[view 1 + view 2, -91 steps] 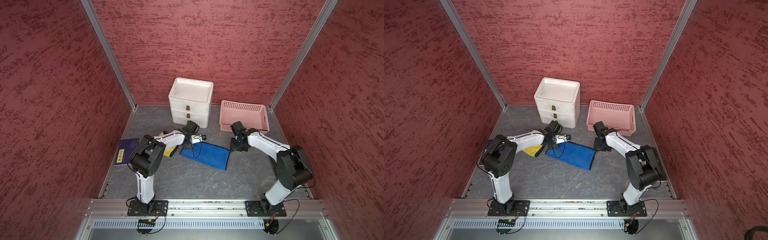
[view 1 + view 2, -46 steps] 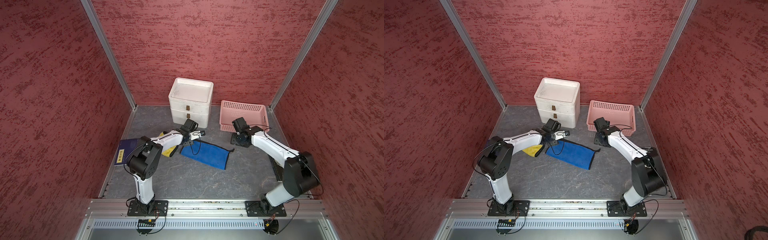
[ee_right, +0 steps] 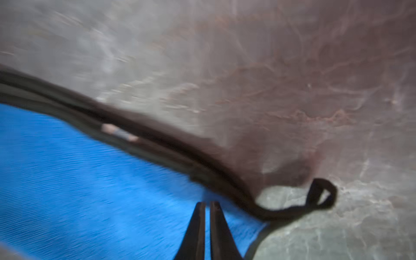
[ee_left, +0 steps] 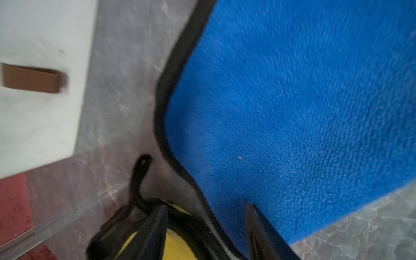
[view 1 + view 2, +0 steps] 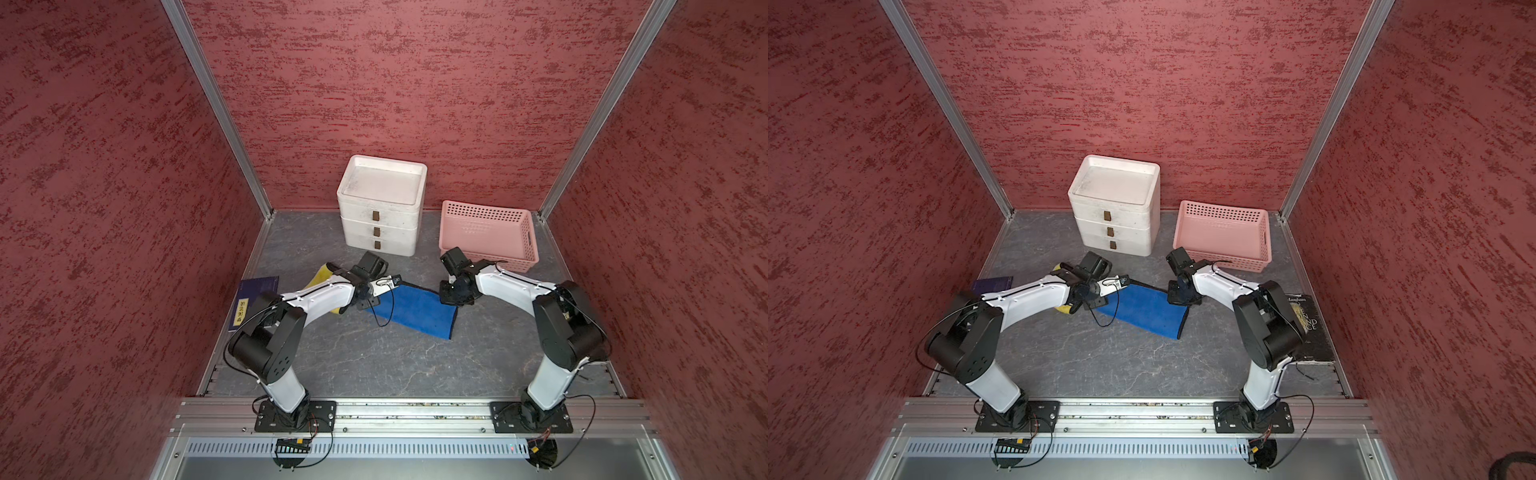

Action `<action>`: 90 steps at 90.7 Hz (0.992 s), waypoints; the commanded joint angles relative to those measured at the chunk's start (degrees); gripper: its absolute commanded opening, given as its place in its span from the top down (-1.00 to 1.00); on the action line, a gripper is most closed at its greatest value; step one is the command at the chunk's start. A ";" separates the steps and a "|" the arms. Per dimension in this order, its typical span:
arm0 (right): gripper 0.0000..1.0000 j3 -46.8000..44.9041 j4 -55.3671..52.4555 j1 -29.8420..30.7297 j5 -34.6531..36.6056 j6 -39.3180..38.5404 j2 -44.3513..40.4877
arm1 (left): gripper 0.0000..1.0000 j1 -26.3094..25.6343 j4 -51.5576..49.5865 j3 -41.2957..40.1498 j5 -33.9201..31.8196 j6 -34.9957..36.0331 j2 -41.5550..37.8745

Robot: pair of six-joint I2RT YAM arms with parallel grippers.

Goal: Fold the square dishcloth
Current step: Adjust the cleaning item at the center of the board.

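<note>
blue terry dishcloth with black trim (image 5: 415, 309) flat on grey tabletop (image 5: 353, 357), long axis gripper-to-gripper. left gripper (image 4: 207, 209) spread at one end; right gripper (image 3: 207, 203) pressed together at the other, pinch unclear.

Right wrist view: blurred throughout. The dishcloth (image 3: 101, 191) is cut off by the frame edge, and it cannot be told whether the closed right end effector (image 3: 207, 203) pinches it.
Left wrist view: the drawer unit (image 4: 38, 112) and yellow cloth (image 4: 177, 249) are cut off at the frame edges.
In a top view: the left arm (image 5: 1034, 297) covers most of the yellow cloth and part of the navy book (image 5: 994, 284). The right arm (image 5: 1266, 328) hides part of the dark book (image 5: 1308, 328) and some of its cover lettering.
</note>
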 commanded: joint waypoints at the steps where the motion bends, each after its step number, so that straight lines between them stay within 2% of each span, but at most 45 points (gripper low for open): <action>1: 0.89 -2.29 1.75 -0.68 0.91 -0.52 0.34 | -0.16 -0.66 4.37 -1.10 -2.52 -0.28 1.14; 17: 0.95 -8.12 1.70 -0.59 1.50 0.33 -1.66 | -0.17 -3.61 12.14 -1.34 -9.10 4.27 5.82; 28: 0.99 -16.51 2.82 2.41 0.09 2.95 -7.73 | -0.19 -4.53 13.88 2.57 -10.48 5.79 9.76; 39: 1.00 -24.96 4.06 10.59 -1.87 9.66 -15.69 | -0.24 -4.63 15.32 7.95 -10.84 6.97 13.98; 46: 1.00 -28.52 3.92 18.15 -1.84 16.02 -20.07 | -0.27 -4.72 17.22 10.25 -10.67 8.81 15.82; 55: 1.00 -30.87 3.42 26.48 -2.33 23.19 -25.70 | -0.31 -4.81 21.61 11.09 -10.10 11.84 16.93; 61: 1.00 -30.52 2.00 29.07 -3.50 25.17 -28.98 | -0.32 -4.73 22.97 11.41 -8.77 12.62 16.33; 69: 0.91 -27.26 -2.21 28.83 -3.67 23.96 -34.48 | -0.37 -4.36 19.44 11.30 -5.31 11.50 12.73; 76: 0.89 -21.67 -5.23 25.10 -5.33 19.43 -36.62 | -0.39 -3.78 14.72 9.12 -0.95 10.57 6.87; 83: 0.88 -16.10 -5.24 19.55 -8.25 12.86 -34.11 | -0.44 -3.04 9.00 5.67 4.21 8.71 -1.29; 90: 0.89 -10.34 -2.94 15.03 -12.90 7.94 -27.77 | -0.45 -3.54 1.39 2.65 9.07 5.70 -8.79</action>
